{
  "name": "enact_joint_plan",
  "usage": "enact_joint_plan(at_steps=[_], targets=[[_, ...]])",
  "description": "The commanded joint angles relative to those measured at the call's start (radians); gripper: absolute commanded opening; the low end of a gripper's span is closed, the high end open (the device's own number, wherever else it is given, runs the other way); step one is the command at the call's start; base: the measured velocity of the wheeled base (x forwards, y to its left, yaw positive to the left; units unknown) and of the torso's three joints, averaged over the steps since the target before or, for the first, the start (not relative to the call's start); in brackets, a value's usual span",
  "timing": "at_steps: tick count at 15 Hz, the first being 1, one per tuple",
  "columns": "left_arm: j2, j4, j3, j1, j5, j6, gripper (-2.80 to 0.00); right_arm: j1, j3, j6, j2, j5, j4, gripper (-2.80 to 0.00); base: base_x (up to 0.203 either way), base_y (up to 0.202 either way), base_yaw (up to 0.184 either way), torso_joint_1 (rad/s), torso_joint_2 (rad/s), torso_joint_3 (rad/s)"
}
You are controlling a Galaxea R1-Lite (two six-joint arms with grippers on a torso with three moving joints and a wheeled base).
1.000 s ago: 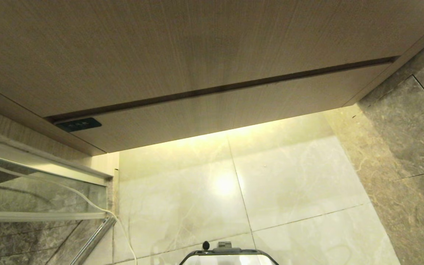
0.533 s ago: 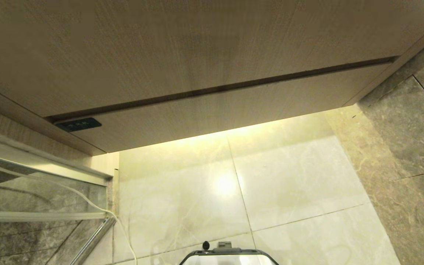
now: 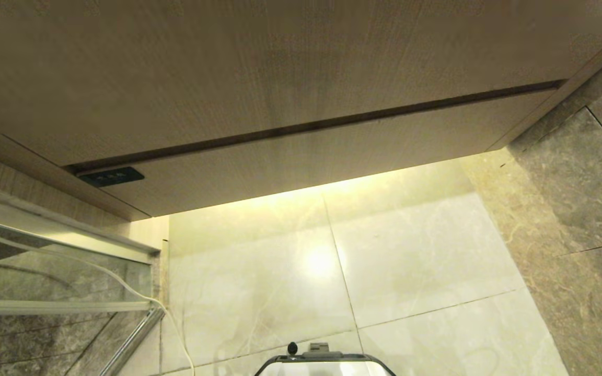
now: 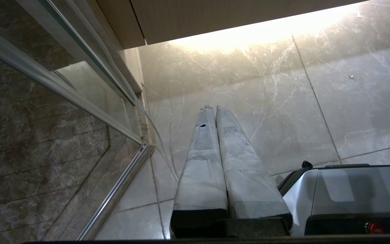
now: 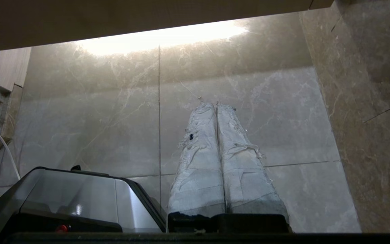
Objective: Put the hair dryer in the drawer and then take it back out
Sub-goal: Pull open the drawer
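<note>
Grey-taped and pressed together, the fingers of our left gripper (image 4: 211, 109) grasp nothing; they point down at the pale marble floor (image 4: 276, 101), beside the front of our own base (image 4: 350, 189). Our right gripper (image 5: 214, 104) is the same: its frayed, wrapped fingers closed against each other with nothing between them, hanging over the floor tiles near the dark stone wall (image 5: 371, 101) on that side. We judge both arms to be parked low at our sides, because neither reaches toward the cabinet and neither appears from the head camera. Outward from the left gripper, a glass panel in a metal frame (image 4: 80, 84) stands close by, with a thin whitish cable (image 4: 163, 152) trailing down along its edge to the floor. Further out and above, the wood-grain cabinet front fills the head view: a tall panel (image 3: 259, 68), a dark seam, then the shallower drawer (image 3: 332, 156) beneath it, shut flush, with a small dark plate (image 3: 111, 177) at its left end. A light strip glows beneath the cabinet. The hair dryer shows in none of our views, so we cannot tell where it lies. We judge the task barely begun: the drawer has yet to be opened.
</note>
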Motion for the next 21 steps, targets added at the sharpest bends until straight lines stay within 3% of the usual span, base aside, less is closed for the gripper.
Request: enact_joint_plan(at_steps=[1, 6, 10, 12, 13, 15, 18, 21], targets=[[0.0, 0.0, 0.001, 0.0, 0.0, 0.0, -2.8, 0.0, 0.04, 0.0, -0.037, 0.0, -0.001, -2.8, 0.0, 0.0, 0.0, 0.0, 0.0, 0.0], [0.0, 0.0, 0.0, 0.0, 0.0, 0.0, -2.8, 0.0, 0.04, 0.004, -0.037, 0.0, -0.001, -2.8, 0.0, 0.0, 0.0, 0.0, 0.0, 0.0], [0.0, 0.0, 0.0, 0.0, 0.0, 0.0, -2.8, 0.0, -0.089, 0.005, -0.037, 0.014, 0.094, -2.8, 0.0, 0.0, 0.0, 0.0, 0.0, 0.0], [0.0, 0.0, 0.001, 0.0, 0.0, 0.0, -2.8, 0.0, -0.302, 0.007, -0.019, 0.024, 0.248, -2.8, 0.0, 0.0, 0.0, 0.0, 0.0, 0.0], [0.0, 0.0, 0.001, 0.0, 0.0, 0.0, -2.8, 0.0, -0.47, 0.015, 0.018, 0.034, 0.332, -2.8, 0.0, 0.0, 0.0, 0.0, 0.0, 0.0], [0.0, 0.0, 0.001, 0.0, 0.0, 0.0, -2.8, 0.0, -0.736, 0.052, 0.175, 0.076, 0.459, -2.8, 0.0, 0.0, 0.0, 0.0, 0.0, 0.0], [0.0, 0.0, 0.002, 0.0, 0.0, 0.0, -2.8, 0.018, -0.917, 0.091, 0.488, 0.183, 0.566, -2.8, 0.0, 0.0, 0.0, 0.0, 0.0, 0.0], [0.0, 0.0, 0.002, 0.0, 0.0, 0.0, -2.8, 0.053, -1.014, 0.101, 0.815, 0.248, 0.581, -2.8, 0.0, 0.0, 0.0, 0.0, 0.0, 0.0]])
